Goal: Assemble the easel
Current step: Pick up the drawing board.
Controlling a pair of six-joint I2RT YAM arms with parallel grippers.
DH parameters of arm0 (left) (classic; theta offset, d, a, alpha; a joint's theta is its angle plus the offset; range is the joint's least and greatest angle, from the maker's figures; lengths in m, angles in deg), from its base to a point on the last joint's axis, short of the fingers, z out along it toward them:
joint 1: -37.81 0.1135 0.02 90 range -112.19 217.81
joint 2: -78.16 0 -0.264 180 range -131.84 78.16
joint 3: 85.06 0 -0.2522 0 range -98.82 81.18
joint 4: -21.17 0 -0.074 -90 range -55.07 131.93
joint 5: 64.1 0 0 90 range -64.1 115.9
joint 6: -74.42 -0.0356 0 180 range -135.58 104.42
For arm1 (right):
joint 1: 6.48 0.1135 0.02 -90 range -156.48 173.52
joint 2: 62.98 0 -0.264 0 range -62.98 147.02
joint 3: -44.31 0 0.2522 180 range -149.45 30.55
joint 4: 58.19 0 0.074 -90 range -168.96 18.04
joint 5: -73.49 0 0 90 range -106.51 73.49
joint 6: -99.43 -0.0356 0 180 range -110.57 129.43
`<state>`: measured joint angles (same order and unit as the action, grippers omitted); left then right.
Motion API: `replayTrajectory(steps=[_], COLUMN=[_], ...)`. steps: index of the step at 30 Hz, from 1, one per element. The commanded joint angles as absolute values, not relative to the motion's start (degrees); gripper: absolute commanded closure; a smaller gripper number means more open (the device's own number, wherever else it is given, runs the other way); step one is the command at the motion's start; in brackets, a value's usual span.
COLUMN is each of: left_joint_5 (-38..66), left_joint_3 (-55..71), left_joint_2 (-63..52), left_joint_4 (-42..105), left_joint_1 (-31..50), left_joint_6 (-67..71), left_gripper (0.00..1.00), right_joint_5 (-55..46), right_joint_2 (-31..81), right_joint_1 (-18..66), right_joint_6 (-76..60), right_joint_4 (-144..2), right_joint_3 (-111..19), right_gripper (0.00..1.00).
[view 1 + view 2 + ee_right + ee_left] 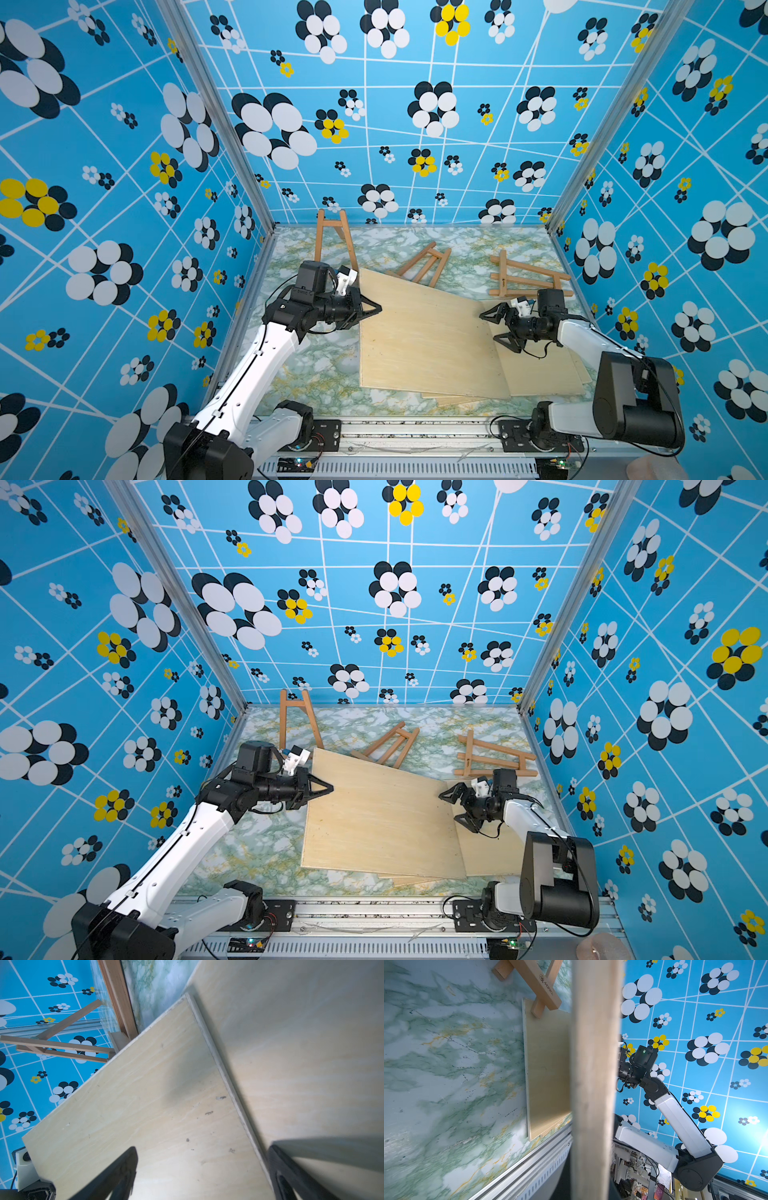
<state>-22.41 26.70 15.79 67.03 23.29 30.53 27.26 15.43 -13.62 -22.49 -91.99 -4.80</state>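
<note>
Gripping side: our left claw (376, 311) is clenched on the left edge of the top board (424, 340). In its wrist view we see that edge close up, crossing the whole frame.
Free side: our right claw (489, 326) is released, with its jaws spread wide at the top board's right corner. In its wrist view one finger (116, 1174) sits over the top board and the other over the sheet beneath. We cannot tell whether either touches wood.
Top board: pale plywood, the largest sheet we see. It is tilted mid-bench (316, 365), its left side held up by our left claw, and its right part overlaps the lower boards (540, 374).
Lower boards: stacked toward the near right, with corners poking out from under the top board's near edge.
Standing easel (334, 239): upright at the back left by the rear wall, just behind our left arm's wrist.
Middle easel (424, 266): lying flat, its near end meeting the top board's far edge.
Right easel (528, 276): lying flat at the back right, just behind our right claw. One end rests on a lower board's corner.
</note>
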Motion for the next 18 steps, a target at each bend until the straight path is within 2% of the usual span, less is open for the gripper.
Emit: replayTrajectory(steps=[1,7,10,18], left_joint_5=[-26.74,-28.59,-29.05,-29.37], left_joint_3=[23.38,23.18,23.27,23.86], left_joint_2=[16.37,20.00,22.67,23.29], left_joint_4=[66.43,66.66,66.31,69.65], left_joint_1=[25.40,29.46,30.44,33.66], left_joint_6=[25.95,18.50,13.48,-0.31], left_gripper=[1.00,1.00,1.00,1.00], right_joint_5=[25.70,22.74,22.21,34.54], right_joint_2=[12.70,5.60,2.89,14.80], right_joint_1=[-13.31,-13.78,-13.78,-13.91], right_joint_6=[-20.28,-17.41,-19.34,-19.90], right_joint_4=[-94.94,-92.77,-86.48,-77.38], right_joint_3=[-6.16,-7.38,-4.51,-5.26], right_gripper=[0.01,0.01,0.01,0.01])
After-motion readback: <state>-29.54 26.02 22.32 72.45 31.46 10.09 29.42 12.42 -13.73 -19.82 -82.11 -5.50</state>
